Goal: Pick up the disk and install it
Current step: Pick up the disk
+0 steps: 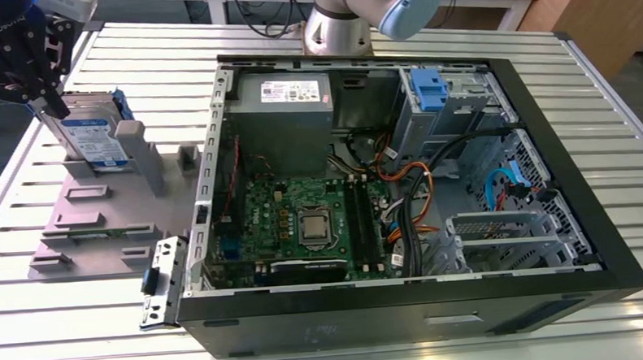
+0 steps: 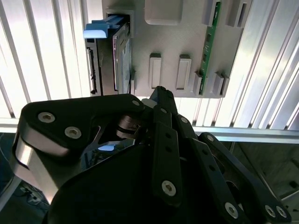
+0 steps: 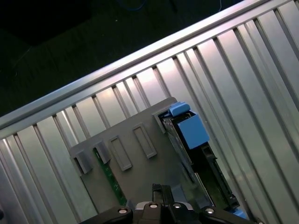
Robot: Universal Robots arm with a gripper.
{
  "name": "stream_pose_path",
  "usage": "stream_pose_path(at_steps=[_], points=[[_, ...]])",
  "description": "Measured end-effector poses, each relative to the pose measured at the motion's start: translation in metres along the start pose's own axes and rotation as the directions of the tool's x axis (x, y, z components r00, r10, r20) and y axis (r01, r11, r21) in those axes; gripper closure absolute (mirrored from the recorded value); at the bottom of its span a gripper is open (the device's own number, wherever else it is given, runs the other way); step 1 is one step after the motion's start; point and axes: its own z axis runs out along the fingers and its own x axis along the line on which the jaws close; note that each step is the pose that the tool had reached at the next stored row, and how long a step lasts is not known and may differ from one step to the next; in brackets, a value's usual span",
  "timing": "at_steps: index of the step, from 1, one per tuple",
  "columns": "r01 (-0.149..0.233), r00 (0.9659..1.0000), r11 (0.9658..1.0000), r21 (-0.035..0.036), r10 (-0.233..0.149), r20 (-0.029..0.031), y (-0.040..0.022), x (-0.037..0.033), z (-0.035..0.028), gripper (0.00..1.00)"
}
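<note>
We are finding nothing readable: the label (image 1: 95, 145) on the disk (image 1: 84, 124) and the sticker (image 1: 287, 90) on the grey box (image 1: 286, 115) (both white) carry print too small to make out.

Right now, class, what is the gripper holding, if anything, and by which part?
Nothing that shows. The disk stands on edge in the grey holder, and the gripper hangs beside its upper end, apart from it in both wrist views.

A slatted metal table (image 1: 89, 320) bears a grey holder (image 1: 96, 230) and open computer case (image 1: 414, 314).
</note>
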Motion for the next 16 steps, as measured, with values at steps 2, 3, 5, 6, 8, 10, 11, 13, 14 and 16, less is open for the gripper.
stream_pose_path(at_steps=[2,3,5,6,8,10,11,13,14,16], points=[[0.003,1.0000,1.0000,0.0000,-0.003,0.0000,0.0000,0.0000,0.0000,0.89],[0.004,1.0000,1.0000,0.0001,-0.004,0.0000,0.0000,0.0000,0.0000,0.89],[0.007,1.0000,1.0000,0.0001,-0.007,0.0000,0.0000,0.0000,0.0000,0.89],[0.009,1.0000,1.0000,0.0001,-0.009,-0.0001,0.0000,0.0000,0.0000,0.89],[0.011,0.9999,0.9999,0.0001,-0.011,-0.0001,0.0000,0.0000,0.0000,0.89],[0.014,0.9999,0.9999,0.0002,-0.014,-0.0001,0.0000,0.0000,0.0000,0.89],[0.016,0.9999,0.9999,0.0002,-0.016,-0.0001,0.0000,0.0000,0.0000,0.89],[0.019,0.9998,0.9998,0.0003,-0.019,-0.0001,0.0000,0.0000,0.0000,0.89],[0.020,0.9998,0.9998,0.0003,-0.020,-0.0001,0.0000,0.0000,0.0000,0.89],[0.023,0.9997,0.9997,0.0003,-0.023,-0.0002,0.0000,0.0000,0.0000,0.89]])
